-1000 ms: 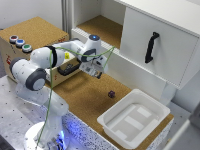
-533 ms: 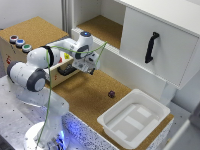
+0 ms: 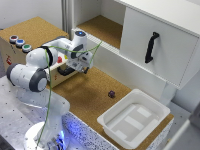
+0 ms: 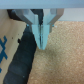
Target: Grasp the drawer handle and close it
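Note:
The drawer sticks out of the cork-topped box at the exterior view's left, with its short black handle on the tan front. My gripper hangs just to the exterior view's right of the handle, low over the cork floor. In the wrist view the fingers are pressed together with nothing between them, and the gripper sits close beside the black handle. The handle lies outside the jaws. Whether a finger touches it I cannot tell.
Coloured buttons sit on the box top. A white cabinet door with a long upright black handle is at the back right. A white tub stands front right. A small dark object lies on the cork floor.
My gripper has moved toward the exterior view's left, closer to the drawer front and its handle. The drawer has not visibly moved.

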Robot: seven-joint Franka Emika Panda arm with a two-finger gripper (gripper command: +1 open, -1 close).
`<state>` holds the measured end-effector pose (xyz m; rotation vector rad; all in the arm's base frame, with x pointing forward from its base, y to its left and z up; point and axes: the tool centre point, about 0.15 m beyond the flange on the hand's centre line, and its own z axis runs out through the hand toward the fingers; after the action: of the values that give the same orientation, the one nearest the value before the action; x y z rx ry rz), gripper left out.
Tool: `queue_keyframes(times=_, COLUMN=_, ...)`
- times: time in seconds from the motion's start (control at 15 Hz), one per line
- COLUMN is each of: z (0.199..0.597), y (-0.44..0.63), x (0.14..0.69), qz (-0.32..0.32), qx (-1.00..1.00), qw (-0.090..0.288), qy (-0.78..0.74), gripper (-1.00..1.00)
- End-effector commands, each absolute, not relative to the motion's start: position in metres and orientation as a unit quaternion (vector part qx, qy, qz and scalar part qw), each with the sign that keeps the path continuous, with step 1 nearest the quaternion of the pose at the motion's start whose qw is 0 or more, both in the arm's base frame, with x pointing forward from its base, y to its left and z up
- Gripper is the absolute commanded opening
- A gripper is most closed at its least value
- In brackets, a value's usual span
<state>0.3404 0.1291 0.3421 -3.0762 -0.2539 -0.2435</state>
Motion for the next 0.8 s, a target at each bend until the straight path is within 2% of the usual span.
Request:
queue_keyframes(times=0.0, z=0.331, y=0.188, x=0.332, qz=-0.122, qx=-0.99, qw=0.015, qy=-0.074, gripper=-1.0)
queue_keyframes(times=0.4, z=0.315, y=0.237, x=0.353, qz=-0.13, qx=-0.982, qw=0.059, qy=-0.121, gripper=-1.0)
queue_keyframes(times=0.73, z=0.326, y=0.282, x=0.361, qz=-0.138, qx=-0.97, qw=0.091, qy=-0.18, gripper=-1.0)
